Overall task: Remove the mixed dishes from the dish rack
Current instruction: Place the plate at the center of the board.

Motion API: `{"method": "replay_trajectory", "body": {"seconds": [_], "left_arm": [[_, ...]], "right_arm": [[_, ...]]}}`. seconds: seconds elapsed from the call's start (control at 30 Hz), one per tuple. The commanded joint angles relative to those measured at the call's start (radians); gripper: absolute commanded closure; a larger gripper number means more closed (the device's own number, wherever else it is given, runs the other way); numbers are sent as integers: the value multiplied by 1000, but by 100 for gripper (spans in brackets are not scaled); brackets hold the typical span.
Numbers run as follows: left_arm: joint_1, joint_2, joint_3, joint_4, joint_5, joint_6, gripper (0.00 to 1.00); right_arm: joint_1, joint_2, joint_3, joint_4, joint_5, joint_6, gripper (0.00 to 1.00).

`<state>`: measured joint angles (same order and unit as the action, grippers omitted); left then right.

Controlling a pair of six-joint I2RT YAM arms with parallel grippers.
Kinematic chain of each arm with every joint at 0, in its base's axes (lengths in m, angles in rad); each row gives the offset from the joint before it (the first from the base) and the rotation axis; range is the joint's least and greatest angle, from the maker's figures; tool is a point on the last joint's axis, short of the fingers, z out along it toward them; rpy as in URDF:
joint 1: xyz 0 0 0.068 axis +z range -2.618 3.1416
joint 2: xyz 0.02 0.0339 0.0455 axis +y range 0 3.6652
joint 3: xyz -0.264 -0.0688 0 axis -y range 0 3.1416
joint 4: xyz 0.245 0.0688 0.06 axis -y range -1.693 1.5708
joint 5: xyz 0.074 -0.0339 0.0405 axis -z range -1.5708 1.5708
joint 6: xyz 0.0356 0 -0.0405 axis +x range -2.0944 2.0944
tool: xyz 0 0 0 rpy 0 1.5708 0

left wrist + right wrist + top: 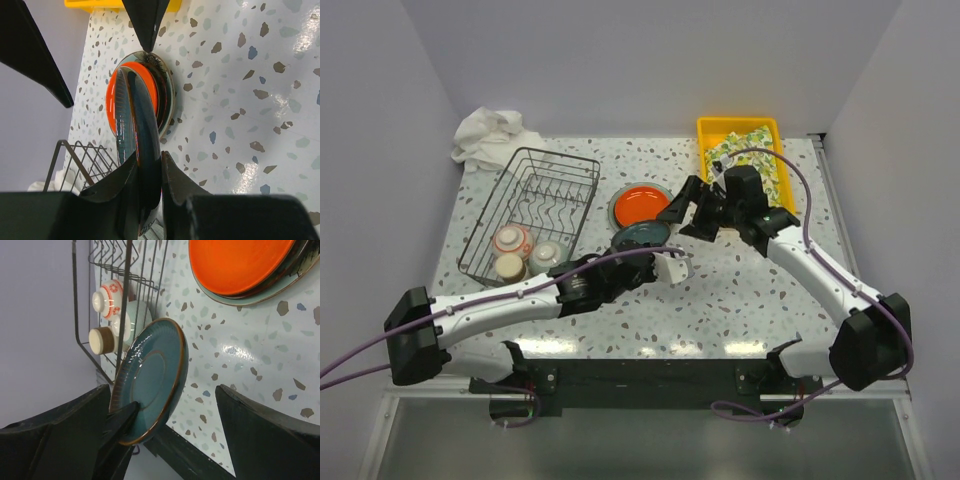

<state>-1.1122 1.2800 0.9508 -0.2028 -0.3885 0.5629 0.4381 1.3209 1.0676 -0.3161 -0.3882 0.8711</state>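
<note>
Left end effector (148, 162) tight on teal plate (152, 372) (broadside only from right wrist)

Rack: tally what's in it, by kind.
Bowl: 1
Cups: 2, a beige cup and a whitish cup
Plates: 0
Total: 3 in the rack
</note>
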Motion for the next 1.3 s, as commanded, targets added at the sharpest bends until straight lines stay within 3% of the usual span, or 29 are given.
{"method": "replay_trajectory", "body": {"seconds": [0.0,0.1,0.23,0.33,0.47,0.77,0.9,0.93,1.03,1.07,1.17,1.27], "left_arm": [[-20,28,46,149,-82,58,100],[-24,38,49,155,-79,66,100],[-31,51,48,154,-66,51,100],[-37,61,46,154,-66,45,100],[-47,68,40,178,-69,37,100],[-51,87,26,272,-92,-32,100],[-51,96,16,272,-90,-47,100],[-51,96,11,266,-92,-50,96],[-51,94,5,240,-99,-81,71],[-51,87,3,233,-98,-92,56],[-49,58,-9,218,-86,-141,32],[-48,22,-15,204,-78,-184,17]], "right_arm": [[1,47,41,-37,-77,-7,13],[1,64,34,-46,-95,-17,21],[1,72,25,-35,-107,-15,43],[1,84,25,-32,-123,-14,51],[2,106,23,-31,-152,-6,57],[5,115,0,-17,-189,17,59],[5,101,-6,-15,-178,20,74],[4,98,-6,-18,-176,19,77],[4,95,-11,-20,-169,17,87],[5,95,-12,-20,-160,17,89],[1,95,-21,-2,-140,17,95],[-12,106,-29,38,-129,29,97]]}}
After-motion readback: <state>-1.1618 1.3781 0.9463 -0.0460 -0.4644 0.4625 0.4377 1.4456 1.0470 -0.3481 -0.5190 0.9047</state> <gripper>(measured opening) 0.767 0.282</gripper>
